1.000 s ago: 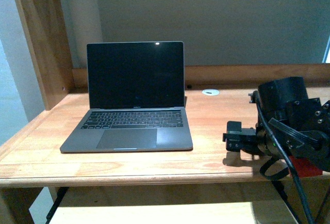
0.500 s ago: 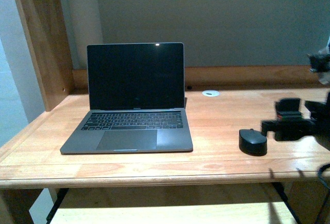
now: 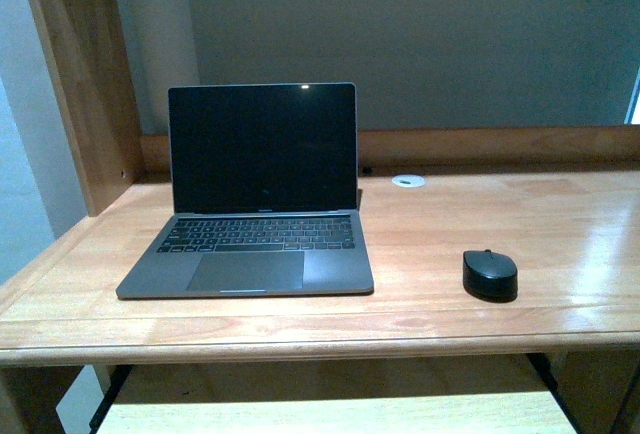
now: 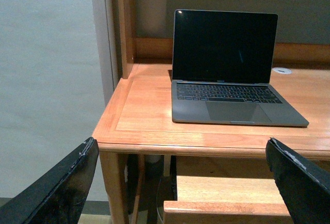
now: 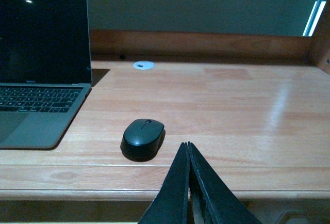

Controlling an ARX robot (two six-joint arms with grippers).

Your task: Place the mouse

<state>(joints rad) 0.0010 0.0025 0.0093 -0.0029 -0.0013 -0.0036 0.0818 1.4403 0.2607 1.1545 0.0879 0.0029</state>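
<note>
The small black mouse [image 3: 490,274] rests alone on the wooden desk [image 3: 450,214], to the right of the grey laptop [image 3: 260,194], near the front edge. No arm shows in the front view. In the right wrist view the mouse [image 5: 143,138] lies on the desk just beyond my right gripper [image 5: 186,146], whose black fingers are pressed together, empty and held back off the desk's front edge. My left gripper [image 4: 183,164] is open, its fingertips [image 4: 82,157] spread wide in front of the desk's left front corner, holding nothing.
The open laptop [image 4: 227,74] with a dark screen stands on the desk's left half. A white round cable grommet [image 3: 408,180] sits at the back. A wooden side panel [image 3: 80,84] rises at the left. A lower wooden shelf [image 4: 221,193] lies under the desk.
One second ago my right arm hung over the mouse's spot; half a second ago it was drawing back to the right with the mouse left on the desk. Now it is out of the front view.
</note>
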